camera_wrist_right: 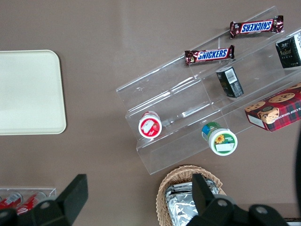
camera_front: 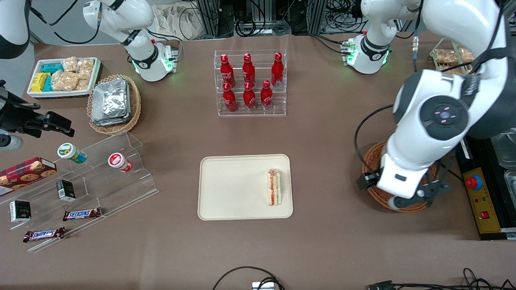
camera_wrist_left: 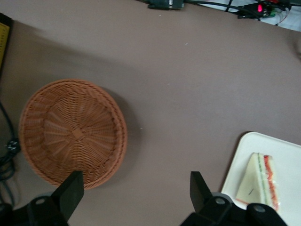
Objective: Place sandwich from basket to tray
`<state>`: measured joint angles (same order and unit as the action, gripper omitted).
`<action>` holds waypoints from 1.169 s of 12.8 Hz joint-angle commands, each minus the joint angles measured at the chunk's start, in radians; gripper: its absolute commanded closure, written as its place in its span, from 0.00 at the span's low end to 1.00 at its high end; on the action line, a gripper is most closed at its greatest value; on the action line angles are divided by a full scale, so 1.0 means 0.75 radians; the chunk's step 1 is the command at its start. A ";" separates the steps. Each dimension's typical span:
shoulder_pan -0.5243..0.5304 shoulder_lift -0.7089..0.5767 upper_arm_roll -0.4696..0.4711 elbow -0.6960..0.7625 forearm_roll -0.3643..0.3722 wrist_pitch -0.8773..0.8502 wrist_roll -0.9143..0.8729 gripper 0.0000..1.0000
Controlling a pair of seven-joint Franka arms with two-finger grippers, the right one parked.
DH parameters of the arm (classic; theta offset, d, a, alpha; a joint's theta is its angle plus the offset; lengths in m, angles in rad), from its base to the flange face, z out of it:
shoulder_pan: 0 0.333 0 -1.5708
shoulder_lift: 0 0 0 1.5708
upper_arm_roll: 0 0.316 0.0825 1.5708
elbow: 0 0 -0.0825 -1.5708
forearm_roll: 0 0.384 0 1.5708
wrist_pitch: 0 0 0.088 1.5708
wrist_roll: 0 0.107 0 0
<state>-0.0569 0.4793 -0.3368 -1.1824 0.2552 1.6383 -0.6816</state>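
With the sandwich (camera_front: 274,187) lying on the tray (camera_front: 225,189) near its short edge, the gripper (camera_wrist_left: 136,188) (jaws wide, holding nothing) above the table beside the wicker basket (camera_wrist_left: 73,132) should simply lift clear.

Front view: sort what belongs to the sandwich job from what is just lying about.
Job:
- sandwich, lying on the tray
- basket, nothing in it
- gripper, open, above the table beside the basket

Lying about:
- red bottles in a clear rack
- foil packets in a tan basket
- Snickers bars
- cookie box
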 commanded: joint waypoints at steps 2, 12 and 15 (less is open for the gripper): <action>0.094 -0.125 -0.007 -0.088 -0.058 -0.102 0.162 0.00; 0.160 -0.493 0.238 -0.325 -0.297 -0.188 0.687 0.00; 0.206 -0.647 0.251 -0.472 -0.332 -0.188 0.768 0.00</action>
<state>0.0676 0.0965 -0.1479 -1.4183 0.0394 1.4858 -0.1431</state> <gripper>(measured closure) 0.000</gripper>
